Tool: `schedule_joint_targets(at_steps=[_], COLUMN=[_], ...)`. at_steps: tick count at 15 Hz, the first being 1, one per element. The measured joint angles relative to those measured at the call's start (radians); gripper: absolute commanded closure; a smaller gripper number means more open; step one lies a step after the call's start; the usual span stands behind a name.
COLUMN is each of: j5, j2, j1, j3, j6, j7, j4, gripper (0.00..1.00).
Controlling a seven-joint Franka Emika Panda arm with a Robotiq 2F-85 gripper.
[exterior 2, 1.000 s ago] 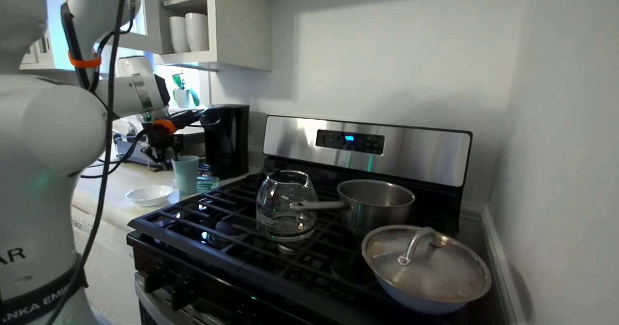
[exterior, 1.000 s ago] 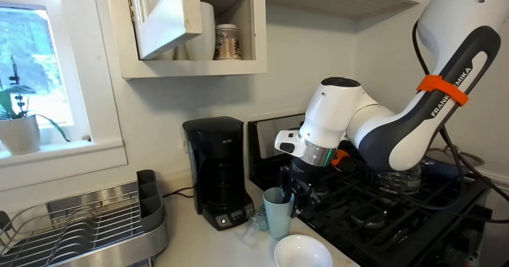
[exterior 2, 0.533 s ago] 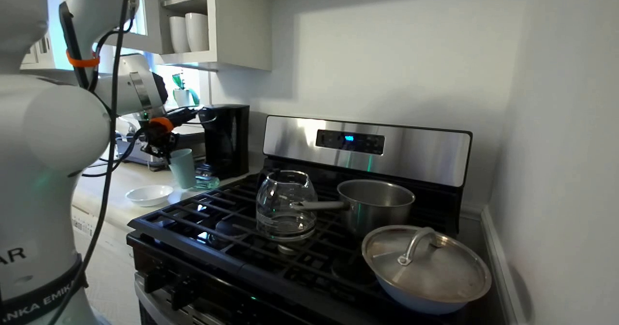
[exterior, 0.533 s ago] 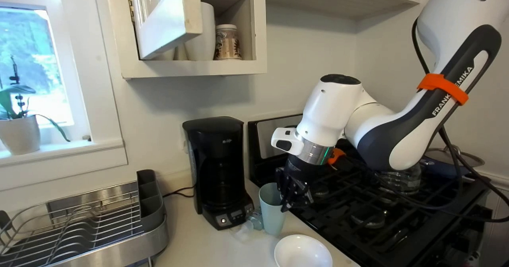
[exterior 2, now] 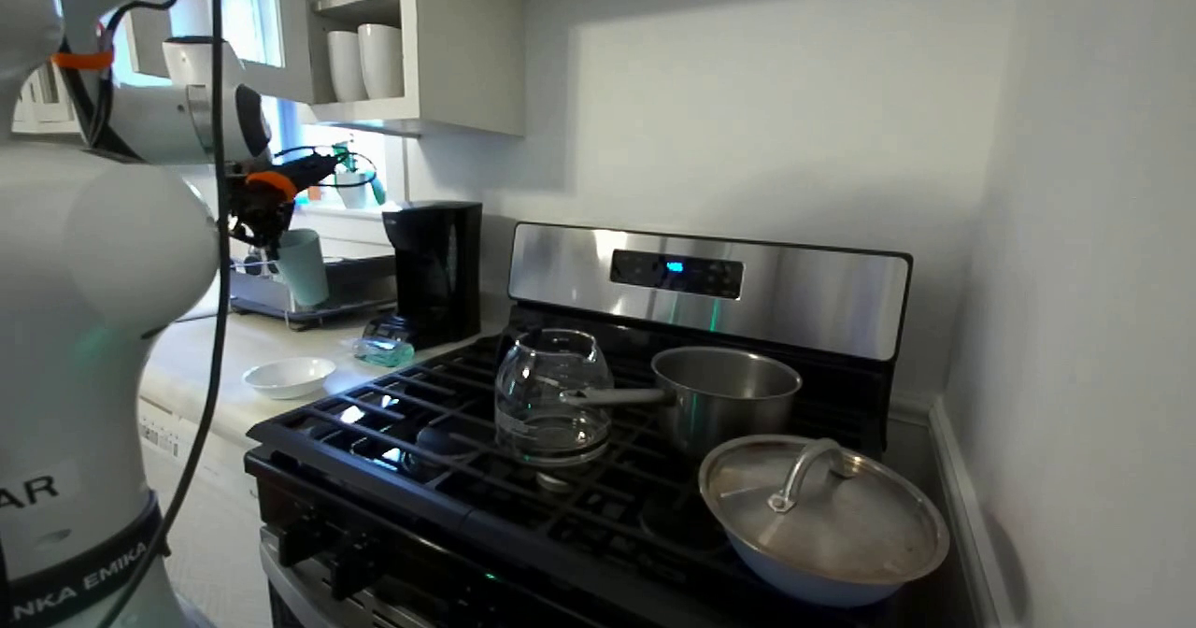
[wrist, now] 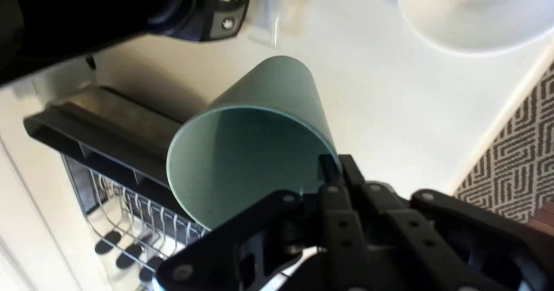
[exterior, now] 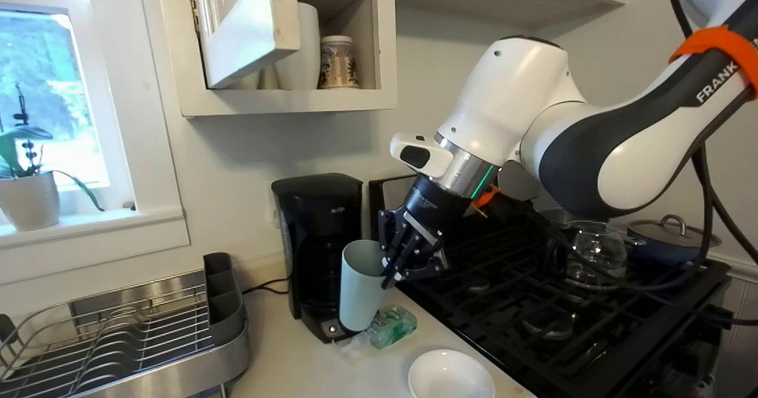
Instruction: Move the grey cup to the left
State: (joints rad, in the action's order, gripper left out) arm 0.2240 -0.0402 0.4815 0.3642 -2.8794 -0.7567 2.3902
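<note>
The tapered grey-green cup (exterior: 357,296) looks like smooth, matt plastic. The black two-fingered hand (wrist: 341,166) looks matt. The tall black coffee maker (exterior: 321,214) appears glossy plastic; the round white bowl (exterior: 451,376) shines. The clear, rounded carafe (exterior 2: 537,406) is smooth glass, the grey long-handled saucepan (exterior 2: 733,415) satin metal, the white counter (exterior: 284,356) smooth, the maze-patterned rug (wrist: 508,169) woven-looking cloth.

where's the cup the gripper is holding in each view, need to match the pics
In an exterior view: cup in the lower middle, partly covering the coffee maker.
In an exterior view: cup left of centre, about mid-height.
In the wrist view: cup near the centre, mouth towards the camera.
Shared landmark: white bowl, upper right in the wrist view, lower than the cup in both exterior views.
</note>
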Motion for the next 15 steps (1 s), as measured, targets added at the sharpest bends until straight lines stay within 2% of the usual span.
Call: schedule_joint_targets(at_steps=[5, 12, 15], j5=[-0.365, -0.392, -0.392], j2=[0.066, 0.094, 0.153], j1=[0.118, 0.124, 0.125], j3=[0.046, 0.054, 0.065], j6=[-0.031, -0.029, 0.001], j7=[-0.349, -0.39, -0.47], j4=[-0.051, -0.073, -0.125], gripper=[0.96, 0.99, 0.99])
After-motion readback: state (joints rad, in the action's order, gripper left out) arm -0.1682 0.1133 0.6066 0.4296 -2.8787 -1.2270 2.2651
